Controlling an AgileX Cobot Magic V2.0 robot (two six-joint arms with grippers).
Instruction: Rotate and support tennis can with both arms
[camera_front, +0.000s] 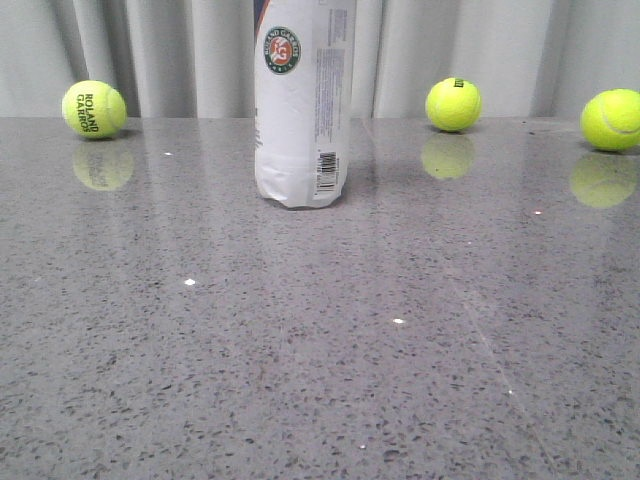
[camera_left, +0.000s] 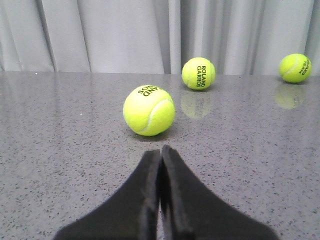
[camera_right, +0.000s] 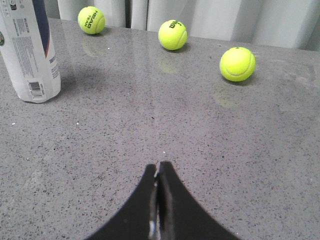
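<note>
The tennis can (camera_front: 301, 105) stands upright at the back middle of the grey table, its ribbed base down, barcode and round red-green logo facing me; its top is cut off by the frame. It also shows in the right wrist view (camera_right: 31, 50), far off to the side of my right gripper (camera_right: 158, 166). That gripper is shut and empty, well above bare table. My left gripper (camera_left: 160, 151) is shut and empty, its tips just short of a yellow-green tennis ball (camera_left: 149, 110). The can is out of the left wrist view. Neither arm shows in the front view.
In the front view three tennis balls lie along the back by the grey curtain: one at the left (camera_front: 94, 109), two at the right (camera_front: 453, 104) (camera_front: 612, 120). More balls show in the left wrist view (camera_left: 198, 73) (camera_left: 295, 68) and the right wrist view (camera_right: 237, 64) (camera_right: 172, 35) (camera_right: 91, 20).
</note>
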